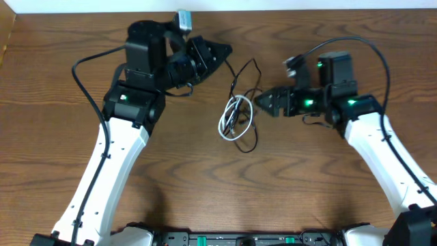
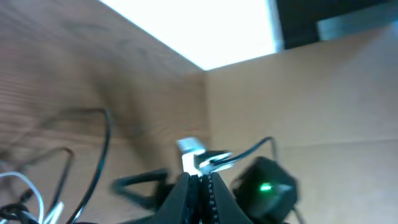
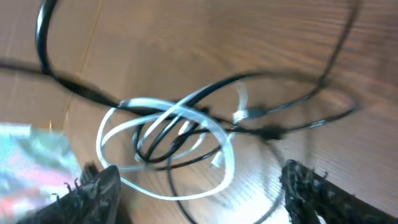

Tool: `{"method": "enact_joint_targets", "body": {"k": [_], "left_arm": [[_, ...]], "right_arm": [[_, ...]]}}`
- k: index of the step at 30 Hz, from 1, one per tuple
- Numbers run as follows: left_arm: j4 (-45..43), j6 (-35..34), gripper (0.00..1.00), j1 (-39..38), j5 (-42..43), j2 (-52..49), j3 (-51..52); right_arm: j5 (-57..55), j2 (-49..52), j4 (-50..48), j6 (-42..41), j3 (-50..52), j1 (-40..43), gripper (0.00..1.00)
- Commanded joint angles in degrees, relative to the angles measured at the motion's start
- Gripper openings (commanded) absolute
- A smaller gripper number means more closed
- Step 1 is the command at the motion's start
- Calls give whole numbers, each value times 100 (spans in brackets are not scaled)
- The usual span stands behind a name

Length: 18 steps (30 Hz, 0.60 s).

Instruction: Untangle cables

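Note:
A thin white cable hangs coiled above mid-table, tangled with a thin black cable that loops round and through it. In the right wrist view the white loops and black strands hang above the wood just ahead of my right gripper, which is open and empty; overhead it sits just right of the tangle. My left gripper is shut with the black cable between the jaws, raised up and left of the tangle. Part of the black cable shows at the left of its view.
The wooden table fills the view. A white wall edge runs along the back. A thick black arm cable hangs left of the left arm and another arcs over the right arm.

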<state>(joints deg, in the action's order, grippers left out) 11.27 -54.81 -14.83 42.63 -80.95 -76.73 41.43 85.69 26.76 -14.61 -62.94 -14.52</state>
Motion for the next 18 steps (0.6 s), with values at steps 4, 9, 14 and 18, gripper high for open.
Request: {"method": "enact_joint_targets", "body": {"k": [4,9,14,18], "left_arm": [[-155,-1145,7,92,817,-28,-114],[-157,-1421,7,90,903,-28,-114],[-157,-1453,8,90,901,-28,-114],[-157,-1451,7,90,874,-28,-114]], "right_arm": [[-179,225,-525,612,-70,-437,66],[-1040,686,-817,387,-70,-660,55],[-1390,1182,-824,225,-70,-695,50],[-1390,1484,-1025,-146,-70,-695,47]]}}
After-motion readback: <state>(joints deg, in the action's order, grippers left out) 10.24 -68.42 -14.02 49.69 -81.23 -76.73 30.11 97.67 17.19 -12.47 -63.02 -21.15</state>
